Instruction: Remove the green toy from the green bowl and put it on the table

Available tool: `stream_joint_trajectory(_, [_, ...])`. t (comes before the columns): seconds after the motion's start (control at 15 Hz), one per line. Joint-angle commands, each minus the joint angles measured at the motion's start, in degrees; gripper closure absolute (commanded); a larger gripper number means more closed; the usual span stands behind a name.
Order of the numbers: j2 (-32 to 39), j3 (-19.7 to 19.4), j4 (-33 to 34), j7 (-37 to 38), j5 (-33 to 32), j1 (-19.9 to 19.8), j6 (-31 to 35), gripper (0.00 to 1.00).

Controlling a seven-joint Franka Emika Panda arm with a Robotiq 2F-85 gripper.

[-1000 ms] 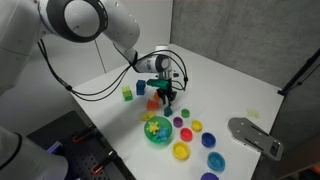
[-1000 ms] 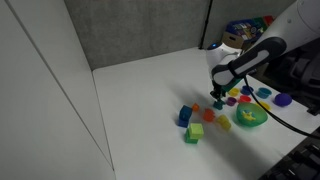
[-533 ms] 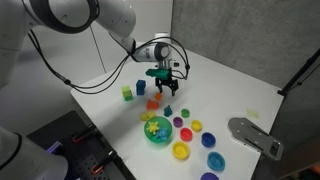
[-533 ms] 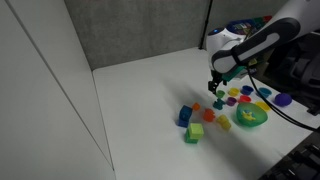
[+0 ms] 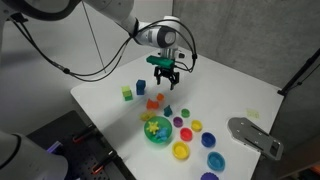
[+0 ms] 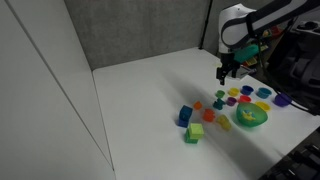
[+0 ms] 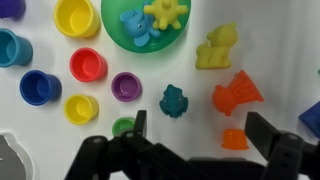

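The green toy sits on the table near the green bowl, outside its rim, so the placing looks done; the gripper hangs raised beyond the bowl's toy side, jaws spread and empty, as suits a finished release

Green bowl — teal-green, solid colour; inside it: blue toy, yellow toy. Adj. to bowl: yellow bowl, red cup, purple cup. Green toy near bowl — teal-green, on white table. Gripper: black.
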Motion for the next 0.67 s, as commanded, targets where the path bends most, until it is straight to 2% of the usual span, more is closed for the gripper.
stream_joint_trajectory(0.0, [-7.1,1.4,-4.5,-4.8,4.0,-3.7,-3.5,0.0])
stream_joint_trajectory(0.33, [-17.4,0.6,-9.6,-9.6,6.3,-6.5,-10.8,0.0])
stream_joint_trajectory(0.6, [-26.8,-0.6,-14.6,-12.9,4.9,-7.8,-15.1,0.0])
